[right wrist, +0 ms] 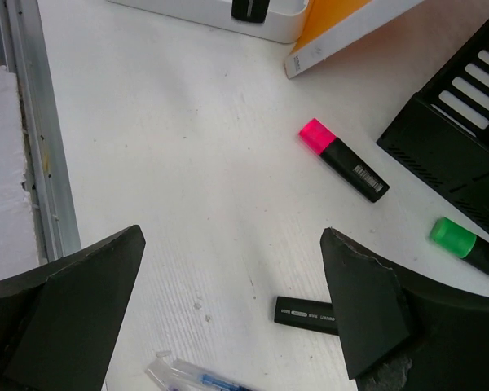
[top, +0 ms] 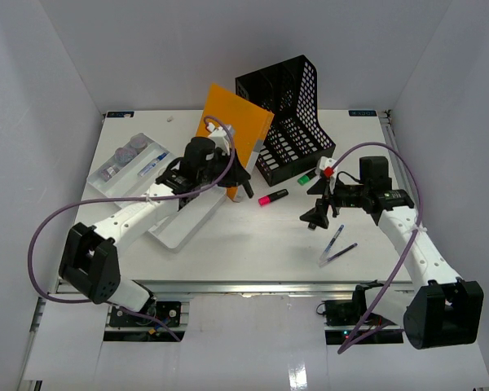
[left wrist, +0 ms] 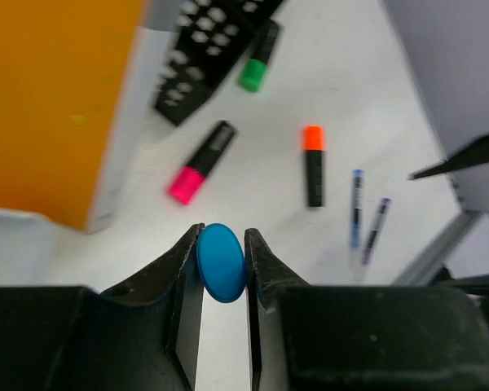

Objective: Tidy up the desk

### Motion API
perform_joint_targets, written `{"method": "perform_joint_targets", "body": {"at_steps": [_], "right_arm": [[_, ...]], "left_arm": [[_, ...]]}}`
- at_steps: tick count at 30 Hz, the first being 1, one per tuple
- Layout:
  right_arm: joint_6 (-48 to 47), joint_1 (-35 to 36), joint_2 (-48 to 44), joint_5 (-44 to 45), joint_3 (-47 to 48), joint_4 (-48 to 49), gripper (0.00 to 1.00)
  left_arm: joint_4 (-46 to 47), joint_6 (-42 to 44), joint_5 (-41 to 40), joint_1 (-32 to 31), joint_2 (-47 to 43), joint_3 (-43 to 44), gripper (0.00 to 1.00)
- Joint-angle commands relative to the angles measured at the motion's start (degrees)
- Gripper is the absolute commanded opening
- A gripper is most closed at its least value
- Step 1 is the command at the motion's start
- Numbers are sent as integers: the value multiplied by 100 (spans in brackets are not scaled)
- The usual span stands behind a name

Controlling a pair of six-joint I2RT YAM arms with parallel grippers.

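Observation:
The desk (top: 253, 244) is a wide white tabletop with a metal rail at its front. My left gripper (left wrist: 222, 235) is shut on a blue-capped highlighter, held above the desk beside an orange book (top: 232, 130). In the top view the left gripper (top: 240, 192) hangs near the book's lower corner. My right gripper (right wrist: 232, 235) stands wide open with nothing between its fingers, over the desk (right wrist: 187, 163). An orange-capped highlighter (left wrist: 313, 167) lies just by its right finger. In the top view the right gripper (top: 318, 201) is right of centre.
A pink highlighter (top: 273, 197) and a green one (top: 307, 176) lie by the black mesh file holder (top: 289, 114). Two pens (top: 336, 244) lie near the front right. A white compartmented tray (top: 130, 163) sits at the left, partly under the left arm.

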Motion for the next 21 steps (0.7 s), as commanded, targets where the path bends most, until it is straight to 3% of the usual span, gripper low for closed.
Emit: {"method": "perform_joint_targets", "body": {"at_steps": [1,6,9,14,21], "right_arm": [[-270,-186,-248,-456,-160,-99,95],[-213,-308,-234,-308,-190,-98,95],[-123,-363,-200,-281,-149,-98,95],[-75,-461,-251,-337,-171,-89,95],[-28,-596,-154,-355,-179,-89,95]], "left_arm": [[-1805,1074,-1091,442,-175,485,0],[-2492,1856,-3227,717,84,716,0],[-2567,2142,-4065,866,324,779,0],[-2440,2514,-4228,1276,807,985,0],[-2420,2834,-4526,1369,1745,1177,0]]}}
